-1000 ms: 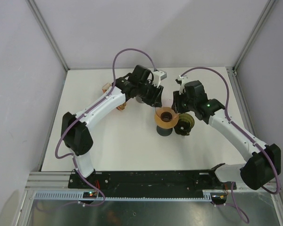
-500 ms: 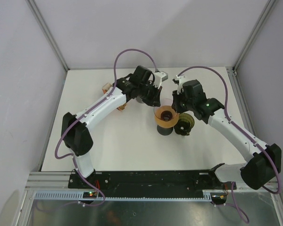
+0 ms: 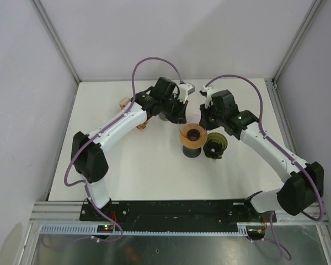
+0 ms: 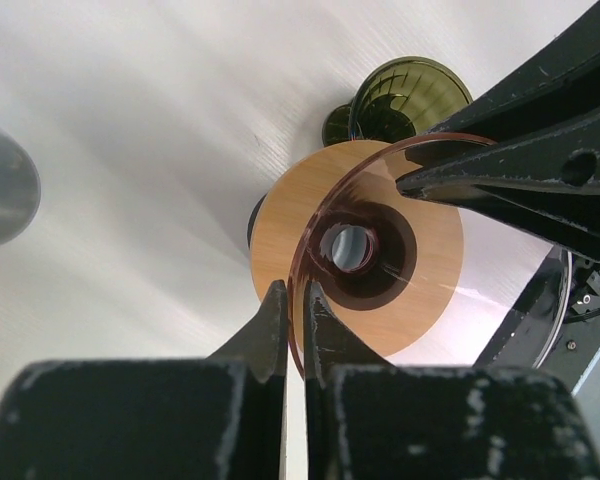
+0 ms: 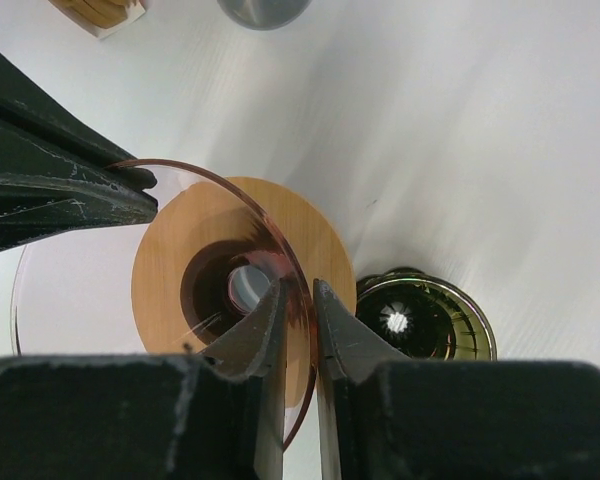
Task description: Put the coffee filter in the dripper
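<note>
The dripper (image 3: pixel 193 134) is a clear amber-tinted cone with a round wooden collar (image 4: pixel 280 230), standing on a black base mid-table. My left gripper (image 4: pixel 292 290) is shut on the cone's thin rim at its back-left side (image 3: pixel 182 122). My right gripper (image 5: pixel 297 287) is shut on the rim at the opposite side (image 3: pixel 204 124), its fingers straddling the glass wall. Inside the cone I see only the dark hole and wood (image 5: pixel 165 270). A tan stack in a small holder (image 5: pixel 100 10), possibly the coffee filter, sits at the back left (image 3: pixel 123 102).
A dark green ribbed glass cone (image 3: pixel 215 144) stands right beside the dripper, close under my right arm (image 5: pixel 425 320). A grey round object (image 4: pixel 0 185) lies behind, near the left arm. White walls enclose the table on three sides.
Both grippers have closed onto the dripper's rim. My right arm has moved a little to the left, and the dripper sits slightly farther back than before.
</note>
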Tool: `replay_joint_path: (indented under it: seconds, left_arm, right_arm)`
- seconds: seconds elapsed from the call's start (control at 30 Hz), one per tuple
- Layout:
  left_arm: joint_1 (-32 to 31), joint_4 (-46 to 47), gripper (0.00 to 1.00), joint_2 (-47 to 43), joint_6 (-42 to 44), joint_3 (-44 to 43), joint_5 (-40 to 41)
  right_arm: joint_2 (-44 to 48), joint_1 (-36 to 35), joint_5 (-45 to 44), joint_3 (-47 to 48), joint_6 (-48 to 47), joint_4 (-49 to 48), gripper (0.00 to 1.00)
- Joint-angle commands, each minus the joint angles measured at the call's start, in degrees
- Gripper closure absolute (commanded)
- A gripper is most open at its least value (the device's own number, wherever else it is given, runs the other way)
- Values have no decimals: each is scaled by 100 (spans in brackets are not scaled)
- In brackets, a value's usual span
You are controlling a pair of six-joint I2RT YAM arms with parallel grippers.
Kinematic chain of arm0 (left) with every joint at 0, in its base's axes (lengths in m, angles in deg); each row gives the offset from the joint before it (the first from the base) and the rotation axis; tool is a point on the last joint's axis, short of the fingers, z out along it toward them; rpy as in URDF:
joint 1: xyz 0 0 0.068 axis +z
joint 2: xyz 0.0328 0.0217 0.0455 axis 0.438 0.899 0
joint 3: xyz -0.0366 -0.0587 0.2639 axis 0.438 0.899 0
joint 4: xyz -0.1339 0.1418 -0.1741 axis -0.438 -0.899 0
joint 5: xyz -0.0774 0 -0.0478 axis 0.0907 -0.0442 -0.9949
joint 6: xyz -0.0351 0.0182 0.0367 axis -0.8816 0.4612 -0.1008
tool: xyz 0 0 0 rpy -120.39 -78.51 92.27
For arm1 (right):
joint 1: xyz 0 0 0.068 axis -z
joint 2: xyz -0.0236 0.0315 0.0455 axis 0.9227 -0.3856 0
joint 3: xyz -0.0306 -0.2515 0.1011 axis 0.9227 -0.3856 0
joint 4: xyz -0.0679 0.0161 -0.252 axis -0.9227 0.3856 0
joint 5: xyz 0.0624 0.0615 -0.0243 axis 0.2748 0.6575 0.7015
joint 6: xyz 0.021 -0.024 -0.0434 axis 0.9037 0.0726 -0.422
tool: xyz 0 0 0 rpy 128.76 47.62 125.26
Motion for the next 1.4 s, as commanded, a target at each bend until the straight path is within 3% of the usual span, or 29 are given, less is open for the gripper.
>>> replay_joint_path:
  seconds: [0.0,0.37,0.67,0.93,1.37]
  left_arm:
    - [-85,-387,100,322,584,421,-37]
    - [-211,-370,100,324,629,825,-176]
    - [-391,-209,100,307,677,1490,-91]
    - [-389,-195,100,96,590,862,-48]
    - [-343,-202,67,-77,437,-97,-16]
  right_arm:
    - [-353,54,-128,-330,-270,372,100]
    - [20,212,-47,-1296,-203,-126,100]
    - [99,80,-185,-1355,-210,-155,100]
    - [229,75,-91,-1315,-160,-382,100]
    - [405,-18,-133,-1094,-170,-242,100]
